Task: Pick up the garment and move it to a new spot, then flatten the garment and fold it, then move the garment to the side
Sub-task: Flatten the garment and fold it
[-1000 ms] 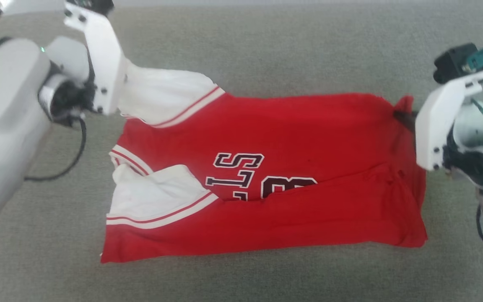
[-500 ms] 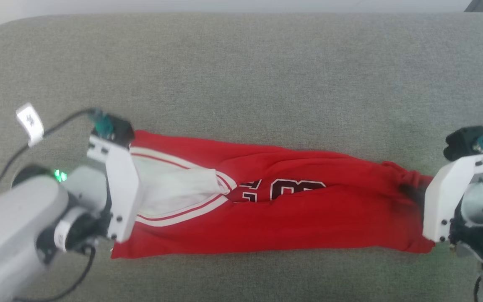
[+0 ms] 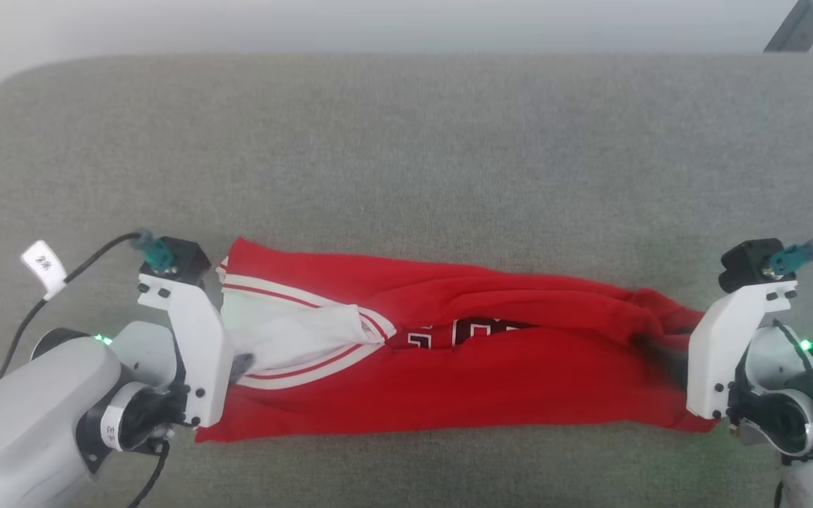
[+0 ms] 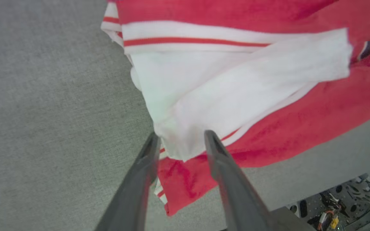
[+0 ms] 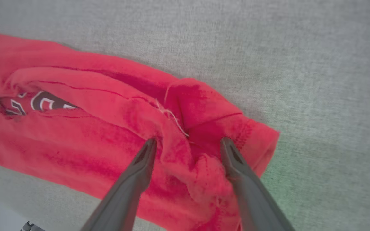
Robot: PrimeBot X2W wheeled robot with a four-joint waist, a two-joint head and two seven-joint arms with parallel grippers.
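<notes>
Folded since a second ago into a narrow band, the garment lies from 9 to 3 o'clock on the grey cushion. At 8 o'clock the left gripper stands with jaws partly apart astride the white sleeve; at 4 o'clock the right gripper spreads wide over the bunched hem. Both should lift straight off, lest cloth drag and undo the fold.
</notes>
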